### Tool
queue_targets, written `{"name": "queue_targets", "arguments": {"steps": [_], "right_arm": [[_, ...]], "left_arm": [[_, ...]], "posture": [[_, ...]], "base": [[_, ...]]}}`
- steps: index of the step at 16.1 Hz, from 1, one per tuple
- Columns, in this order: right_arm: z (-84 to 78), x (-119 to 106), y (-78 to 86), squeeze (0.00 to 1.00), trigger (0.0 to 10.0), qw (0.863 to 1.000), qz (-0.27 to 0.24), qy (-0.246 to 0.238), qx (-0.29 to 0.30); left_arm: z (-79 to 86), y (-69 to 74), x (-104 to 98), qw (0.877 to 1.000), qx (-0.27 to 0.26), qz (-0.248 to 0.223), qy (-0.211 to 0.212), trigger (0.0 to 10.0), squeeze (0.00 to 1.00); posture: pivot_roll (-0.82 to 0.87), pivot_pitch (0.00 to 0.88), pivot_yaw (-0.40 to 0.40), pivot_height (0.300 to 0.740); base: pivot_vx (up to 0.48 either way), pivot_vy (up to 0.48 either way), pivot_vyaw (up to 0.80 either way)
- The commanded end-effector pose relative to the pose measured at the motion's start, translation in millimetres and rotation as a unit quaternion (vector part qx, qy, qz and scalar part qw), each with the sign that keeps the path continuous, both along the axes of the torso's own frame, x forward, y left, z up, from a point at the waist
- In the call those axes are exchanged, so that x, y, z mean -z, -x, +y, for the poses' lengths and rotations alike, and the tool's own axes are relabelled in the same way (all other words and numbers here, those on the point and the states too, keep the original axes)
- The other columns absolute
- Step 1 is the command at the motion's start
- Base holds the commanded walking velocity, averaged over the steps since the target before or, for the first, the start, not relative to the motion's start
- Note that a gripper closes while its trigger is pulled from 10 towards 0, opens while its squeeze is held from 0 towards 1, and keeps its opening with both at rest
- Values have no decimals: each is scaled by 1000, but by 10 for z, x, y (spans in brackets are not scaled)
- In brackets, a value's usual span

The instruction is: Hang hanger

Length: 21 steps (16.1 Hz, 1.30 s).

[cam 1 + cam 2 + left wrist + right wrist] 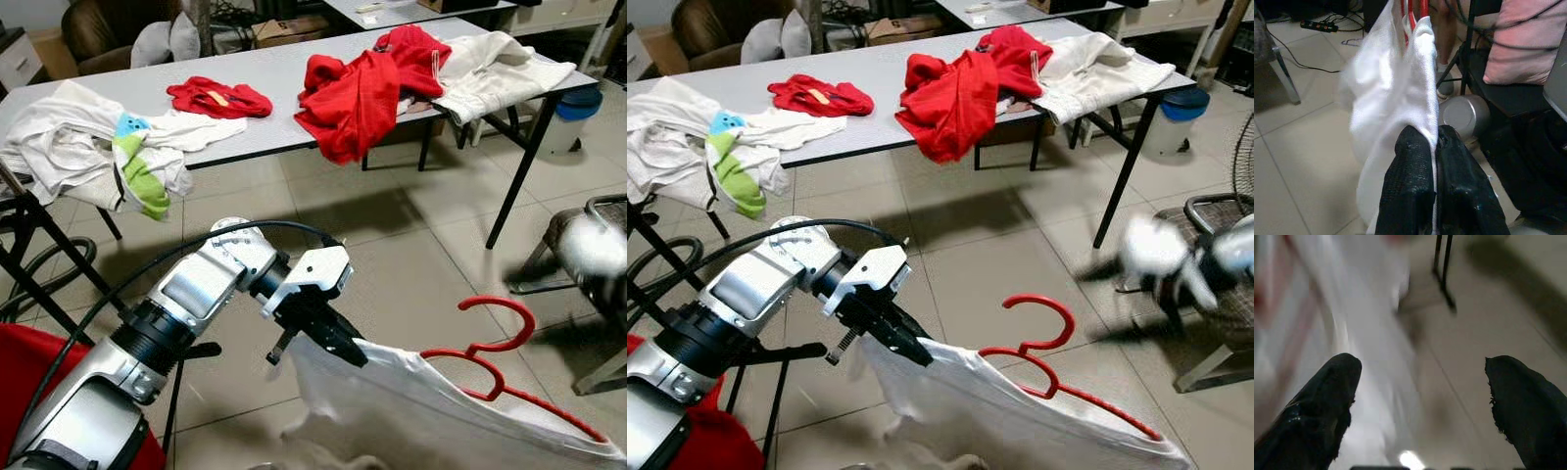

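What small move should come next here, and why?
Probably bring the open right gripper to the garment's free shoulder and take it. The left gripper is pinched shut on the white garment at one shoulder, so the other shoulder still has no hold.

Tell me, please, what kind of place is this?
Probably a workroom used for sorting laundry: a folding table holds heaps of clothes, the floor is tiled, and a fan stands to the right.

One red hanger [505, 377], carrying one white garment [431, 416]. One grey table [274, 73] bears two red garments [358, 93] and two white heaps [88, 147].
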State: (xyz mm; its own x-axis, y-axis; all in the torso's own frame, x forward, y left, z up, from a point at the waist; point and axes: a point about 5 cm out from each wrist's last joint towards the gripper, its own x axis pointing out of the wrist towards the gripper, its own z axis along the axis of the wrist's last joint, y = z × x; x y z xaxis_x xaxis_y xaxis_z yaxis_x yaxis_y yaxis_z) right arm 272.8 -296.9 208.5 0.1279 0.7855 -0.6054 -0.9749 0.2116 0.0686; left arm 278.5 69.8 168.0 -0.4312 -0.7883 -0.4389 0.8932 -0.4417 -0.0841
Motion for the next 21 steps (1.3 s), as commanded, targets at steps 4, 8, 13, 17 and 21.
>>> {"name": "queue_targets", "arguments": {"steps": [4, 8, 13, 17, 21], "right_arm": [[-117, -39, 3, 0, 10000, 996, -8, -64, 66], [-30, -105, 52, 0, 10000, 980, -94, -126, 125], [231, -320, 244, 0, 10000, 970, -164, -151, 97], [310, -471, 333, 0, 10000, 967, -206, -129, 80], [336, -406, 370, 0, 10000, 989, -118, -86, -2]], "left_arm": [[17, -17, -64, 999, -19, 10, 31, 0, 0], [61, -47, -32, 997, -70, 21, 34, 0, 0], [67, -159, -8, 984, -164, 9, 67, 0, 0], [76, -198, -12, 970, -218, 6, 109, 0, 0], [40, -123, -7, 973, -202, -10, 111, 0, 0]], "posture": [[-171, 0, 108, 740], [-169, 0, 116, 740], [-189, 0, 134, 740], [-189, 0, 120, 740], [-188, 0, 105, 740]], "base": [[0, 0, 0], [0, 0, 0], [0, 0, 0], [0, 0, 0], [0, 0, 0]]}}
